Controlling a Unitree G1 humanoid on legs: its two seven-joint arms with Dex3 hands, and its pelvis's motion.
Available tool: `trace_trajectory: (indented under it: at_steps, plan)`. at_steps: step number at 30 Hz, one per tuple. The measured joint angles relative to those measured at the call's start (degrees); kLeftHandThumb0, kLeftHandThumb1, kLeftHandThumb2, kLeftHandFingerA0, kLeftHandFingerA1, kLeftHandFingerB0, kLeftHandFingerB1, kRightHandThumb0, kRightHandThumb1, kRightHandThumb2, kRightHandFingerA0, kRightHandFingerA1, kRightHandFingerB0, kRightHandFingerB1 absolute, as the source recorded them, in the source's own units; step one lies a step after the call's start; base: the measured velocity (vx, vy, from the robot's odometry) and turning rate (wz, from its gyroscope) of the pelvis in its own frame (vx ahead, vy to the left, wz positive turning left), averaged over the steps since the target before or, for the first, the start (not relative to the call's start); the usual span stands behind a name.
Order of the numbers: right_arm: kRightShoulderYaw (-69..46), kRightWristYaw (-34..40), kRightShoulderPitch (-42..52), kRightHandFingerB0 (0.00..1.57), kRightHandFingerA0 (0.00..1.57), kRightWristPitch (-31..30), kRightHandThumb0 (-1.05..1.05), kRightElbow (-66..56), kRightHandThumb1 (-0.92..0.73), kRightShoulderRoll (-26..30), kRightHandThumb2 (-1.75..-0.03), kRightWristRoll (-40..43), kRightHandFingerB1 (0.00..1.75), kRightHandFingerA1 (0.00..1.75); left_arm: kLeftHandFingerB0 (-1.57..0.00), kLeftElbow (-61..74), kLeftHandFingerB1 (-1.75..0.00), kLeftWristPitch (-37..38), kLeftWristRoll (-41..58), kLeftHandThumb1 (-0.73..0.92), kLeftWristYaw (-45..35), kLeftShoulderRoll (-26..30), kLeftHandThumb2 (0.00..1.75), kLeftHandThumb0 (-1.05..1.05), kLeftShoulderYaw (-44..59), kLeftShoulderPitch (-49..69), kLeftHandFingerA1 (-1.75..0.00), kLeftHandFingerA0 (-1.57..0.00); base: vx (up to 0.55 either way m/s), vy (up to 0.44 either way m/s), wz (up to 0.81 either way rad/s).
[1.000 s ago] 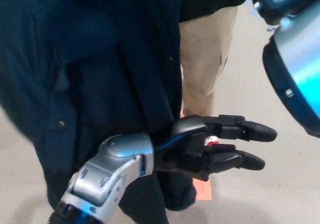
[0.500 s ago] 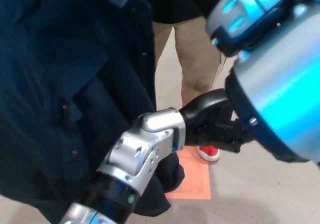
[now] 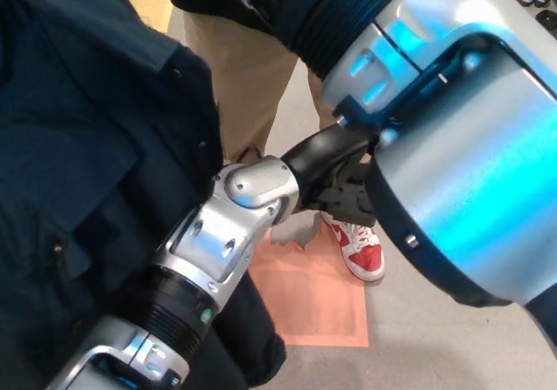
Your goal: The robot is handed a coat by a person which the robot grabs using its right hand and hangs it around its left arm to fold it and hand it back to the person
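Note:
A dark navy coat fills the left of the head view and hangs down along my left forearm, which rises from the bottom left in silver. My left hand, black, shows only its back and base. The rest is hidden behind my right forearm, a large silver and blue shell crossing the right of the picture. That arm's black ribbed cuff runs out at the top edge, so my right hand does not show.
A person stands close in front, with khaki trousers and a red and white shoe showing. An orange square is marked on the grey floor under my arms.
My right forearm has swung in from the upper right and now covers most of my left hand. The coat has also shifted further left, and the shoe shows.

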State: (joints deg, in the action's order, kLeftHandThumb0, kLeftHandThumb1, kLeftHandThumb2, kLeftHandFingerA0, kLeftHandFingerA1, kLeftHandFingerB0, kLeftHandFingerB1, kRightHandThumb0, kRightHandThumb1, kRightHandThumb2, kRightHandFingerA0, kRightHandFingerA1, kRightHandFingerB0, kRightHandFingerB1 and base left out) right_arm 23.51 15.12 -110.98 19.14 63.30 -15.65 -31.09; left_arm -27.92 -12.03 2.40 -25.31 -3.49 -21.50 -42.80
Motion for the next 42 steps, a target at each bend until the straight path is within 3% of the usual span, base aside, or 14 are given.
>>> trace_trajectory:
  at_steps: [1,2,3,6,7,9,17,18,20,21,23,24,26,42]
  plan:
    - [-0.02,-0.13,0.02,0.78,0.87,-0.06,-0.3,-0.22,-0.81,-0.04,-0.69,0.0,1.09,1.59,-0.35,-0.06,-0.51,0.49,-0.39,0.68,0.25,0.05,1.01,-0.58,0.0,0.0,-0.58,-0.42,0.0,0.0,0.0]
    - [-0.06,-0.29,0.03,0.9,0.98,-0.09,-0.27,-0.41,-0.81,-0.07,-0.64,0.01,0.8,1.24,-0.32,-0.14,-0.66,1.02,-0.89,0.92,0.48,0.09,1.35,-0.05,0.0,0.0,-0.74,-0.46,0.0,0.0,0.0]
    - [-0.08,-0.39,0.03,0.85,1.11,-0.11,-0.31,-0.5,-0.63,-0.09,-0.99,0.01,0.83,1.18,-0.39,-0.24,-0.33,1.37,-1.24,0.82,0.6,0.09,0.65,-0.68,0.0,-0.01,-0.31,-0.32,0.0,0.0,0.0]
    - [-0.72,-2.06,1.44,1.0,1.12,-0.51,-0.31,-3.99,-0.8,0.56,-0.63,0.08,0.79,1.22,-0.26,-5.38,-0.3,3.47,-1.04,0.86,0.94,2.1,0.66,-0.66,2.41,-1.95,-0.3,-0.2,0.0,0.0,0.0]
    - [-1.45,-3.08,2.29,0.98,1.12,-0.77,-0.3,-6.4,-0.79,1.08,-0.63,0.18,0.76,0.84,0.0,-8.64,-0.48,3.85,-0.78,0.55,1.21,3.74,1.09,-0.35,4.74,-3.73,-0.49,0.0,0.0,0.0,0.0]
    - [-2.33,-4.57,3.4,1.02,1.17,-1.21,-0.32,-10.31,-0.8,2.29,-0.65,0.3,0.72,0.67,-0.21,-13.04,-0.29,4.32,-0.27,0.87,1.87,6.11,0.66,-0.56,8.47,-6.28,-0.3,-0.21,0.0,0.0,0.0]
    - [-6.42,-10.33,8.1,1.08,1.02,-5.19,-0.35,-26.27,-0.79,6.15,-0.65,1.06,0.67,0.57,-0.15,-24.38,-0.28,5.27,1.27,0.78,4.7,12.31,0.64,-0.73,19.75,-13.21,-0.33,-0.24,0.0,0.0,0.0]
    - [-6.96,-10.97,8.77,1.05,1.08,-5.73,-0.35,-28.21,-0.83,6.65,-0.65,1.24,0.69,0.63,0.0,-25.4,-0.47,5.42,1.41,0.48,4.9,12.72,1.05,-0.37,20.92,-13.73,-0.47,0.0,0.0,0.0,0.0]
    - [-8.61,-12.46,10.25,1.07,1.08,-7.27,-0.35,-32.15,-0.85,7.74,-0.65,1.81,0.73,0.62,0.0,-27.33,-0.47,5.79,1.72,0.47,5.3,13.41,1.04,-0.37,23.08,-14.68,-0.48,0.0,0.0,0.0,0.0]
    - [-9.52,-13.24,10.94,1.0,0.9,-8.13,-0.33,-34.03,-0.68,8.45,-1.05,2.15,0.88,0.77,0.0,-28.25,-0.47,5.97,1.93,0.46,5.4,13.68,1.04,-0.37,24.05,-15.14,-0.47,-0.01,0.0,0.0,0.0]
    - [-11.89,-14.89,12.37,1.01,0.9,-9.85,-0.35,-37.65,-0.68,10.24,-1.06,2.84,0.88,0.76,0.0,-30.18,-0.47,6.45,2.34,0.47,5.63,14.56,1.04,-0.37,25.76,-15.93,-0.47,0.0,0.0,0.0,0.0]
    - [-12.78,-15.45,12.77,1.15,1.04,-10.49,-0.41,-38.67,-0.86,10.96,-0.66,3.17,0.67,0.54,-0.11,-30.77,-0.38,6.61,2.42,0.66,5.74,14.9,0.88,-0.77,26.32,-16.15,-0.41,-0.15,0.0,0.0,0.0]
    - [-15.47,-17.11,14.06,1.13,1.06,-12.61,-0.38,-41.46,-0.87,13.54,-0.66,4.2,0.69,0.55,-0.14,-32.36,-0.27,7.26,2.68,0.78,6.09,15.59,0.64,-0.73,27.95,-16.66,-0.32,-0.22,0.0,0.0,0.0]
    - [-32.57,-27.22,37.37,1.18,1.12,-25.71,-0.33,-60.75,-0.86,28.53,-0.68,13.16,0.64,0.54,-0.18,-37.58,-0.29,10.59,3.41,0.76,7.08,17.27,0.63,-0.72,34.24,-17.82,-0.33,-0.25,0.0,0.0,0.0]
